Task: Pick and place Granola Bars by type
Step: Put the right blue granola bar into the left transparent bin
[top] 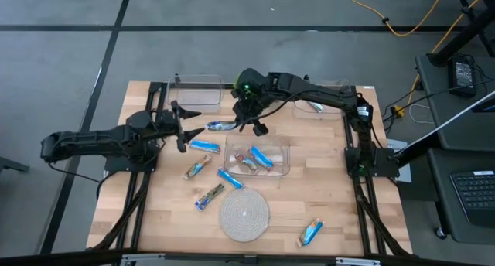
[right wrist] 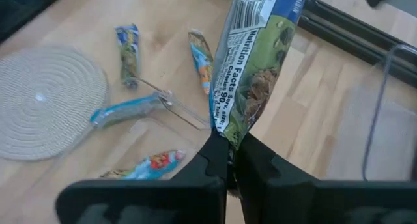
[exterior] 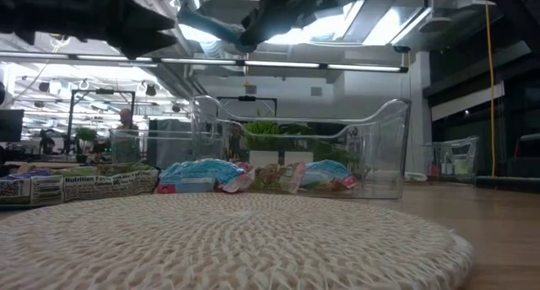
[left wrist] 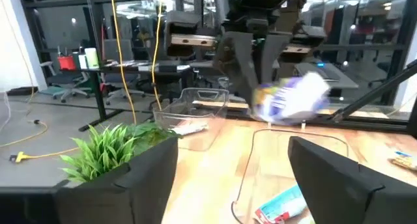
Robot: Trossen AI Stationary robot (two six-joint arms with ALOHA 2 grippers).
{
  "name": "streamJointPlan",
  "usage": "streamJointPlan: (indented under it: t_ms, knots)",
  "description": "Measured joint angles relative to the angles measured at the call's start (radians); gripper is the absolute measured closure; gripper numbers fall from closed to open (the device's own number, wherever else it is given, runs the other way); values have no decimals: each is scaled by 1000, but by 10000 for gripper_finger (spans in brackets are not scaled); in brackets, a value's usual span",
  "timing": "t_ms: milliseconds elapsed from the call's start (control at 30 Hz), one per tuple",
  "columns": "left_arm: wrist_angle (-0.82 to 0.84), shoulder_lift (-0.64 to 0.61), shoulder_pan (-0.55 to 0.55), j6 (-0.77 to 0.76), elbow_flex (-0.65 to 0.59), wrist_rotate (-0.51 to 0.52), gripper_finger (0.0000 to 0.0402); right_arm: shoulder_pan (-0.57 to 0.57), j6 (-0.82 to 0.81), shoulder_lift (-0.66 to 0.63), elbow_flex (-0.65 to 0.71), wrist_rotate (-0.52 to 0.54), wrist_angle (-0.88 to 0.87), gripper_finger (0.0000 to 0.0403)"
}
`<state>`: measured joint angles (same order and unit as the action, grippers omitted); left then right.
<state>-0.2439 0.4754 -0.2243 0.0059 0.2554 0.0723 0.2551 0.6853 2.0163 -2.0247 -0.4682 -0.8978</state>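
A granola bar in a green-and-blue wrapper (top: 220,127) hangs in the air left of the table's middle, with my right gripper (top: 238,125) shut on it. In the right wrist view the bar (right wrist: 257,61) shows its nutrition-facts print above the gripper (right wrist: 229,142). My left gripper (top: 188,128) stands open just left of the bar's free end and touches nothing. From the left wrist the bar (left wrist: 293,97) is a blur beyond the open gripper (left wrist: 231,152). Loose bars (top: 203,145), (top: 197,168), (top: 209,196) lie flat on the table. My right gripper pinches the bar by one end of its wrapper (right wrist: 225,129) between its two fingers. The fingers come slanting down from the table's far right side. The bar sticks out in line with them toward the table's left. It is lifted clear of the table.
A clear bin (top: 282,167) at mid-table holds two bars. Two more clear bins stand at the far edge, one left (top: 197,86), one right (top: 325,96) with a bar in it. A round woven mat (top: 244,213) lies near the front, with other bars (top: 229,179), (top: 311,232) beside it.
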Motion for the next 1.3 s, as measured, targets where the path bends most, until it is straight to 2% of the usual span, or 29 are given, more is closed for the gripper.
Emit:
streamJointPlan:
  t_ms: [267,367,600,867,1067,1300]
  knots:
    - [-112,165,1,58,61,-29,107,0,1,0,0,-24,6,386]
    - [-112,196,12,44,80,-67,107,0,1,0,0,-23,5,386]
    - [-120,223,102,56,105,-69,107,0,1,0,0,-23,10,383]
    - [-128,227,215,98,132,40,107,0,0,0,-1,-23,11,382]
    - [-110,262,256,109,132,154,107,0,0,0,-1,-23,13,381]
    - [-132,301,257,121,132,177,116,0,-3,0,-1,-22,14,381]
